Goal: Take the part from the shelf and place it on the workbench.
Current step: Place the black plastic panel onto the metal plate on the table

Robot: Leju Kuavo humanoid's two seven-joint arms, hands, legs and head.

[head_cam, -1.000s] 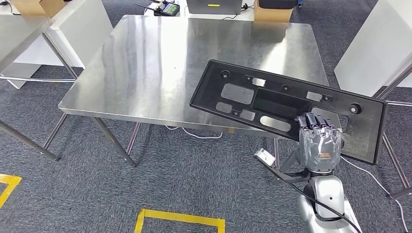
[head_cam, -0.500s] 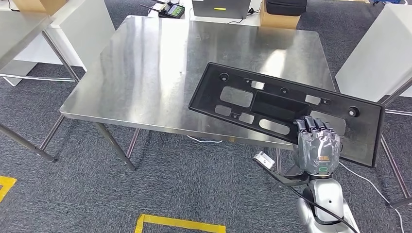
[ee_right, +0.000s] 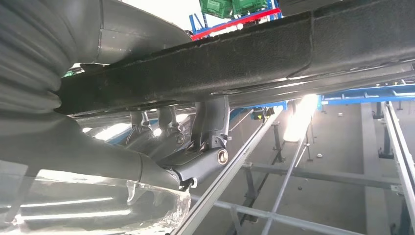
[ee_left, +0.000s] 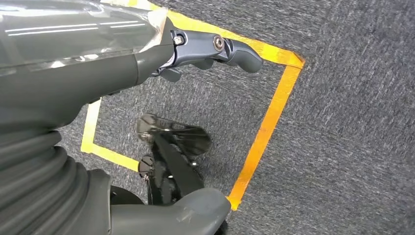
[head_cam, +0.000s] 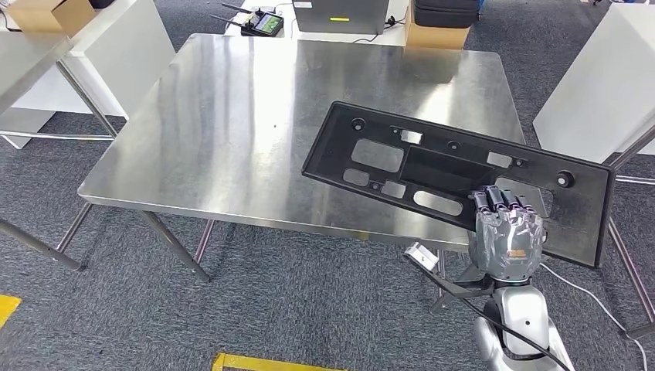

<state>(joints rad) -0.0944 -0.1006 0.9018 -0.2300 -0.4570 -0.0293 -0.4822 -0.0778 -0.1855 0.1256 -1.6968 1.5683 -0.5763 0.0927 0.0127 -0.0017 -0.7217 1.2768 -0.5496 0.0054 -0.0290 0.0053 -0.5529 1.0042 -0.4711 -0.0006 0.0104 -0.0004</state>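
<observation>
Part (head_cam: 456, 166): a long black plastic panel with rectangular and oval cut-outs and round holes, held up at a tilt above the near right corner of the workbench (head_cam: 247, 124). Its left end hung over the steel top; its right end reached past the bench's right edge, over the grey carpet (head_cam: 293, 301). Whether any of it touched the steel could not be told.

Right hand (head_cam: 507, 232) gripped the panel at its near long edge, right of centre, dark fingers (head_cam: 500, 199) hooked over the rim onto the upper face. In the right wrist view the same hand (ee_right: 195, 147) was clamped on the panel's black edge (ee_right: 230, 58), which ran across above the fingers.

Left hand (ee_left: 210, 51) hung low over the carpet and a yellow tape outline (ee_left: 266, 127), holding nothing, its fingers slightly bent and well apart from the thumb.

Beyond the bench's far edge: a handheld controller with a lit screen (head_cam: 263, 22), a grey box (head_cam: 340, 14), a cardboard box (head_cam: 436, 35). White furniture (head_cam: 599, 77) stood to the right.
</observation>
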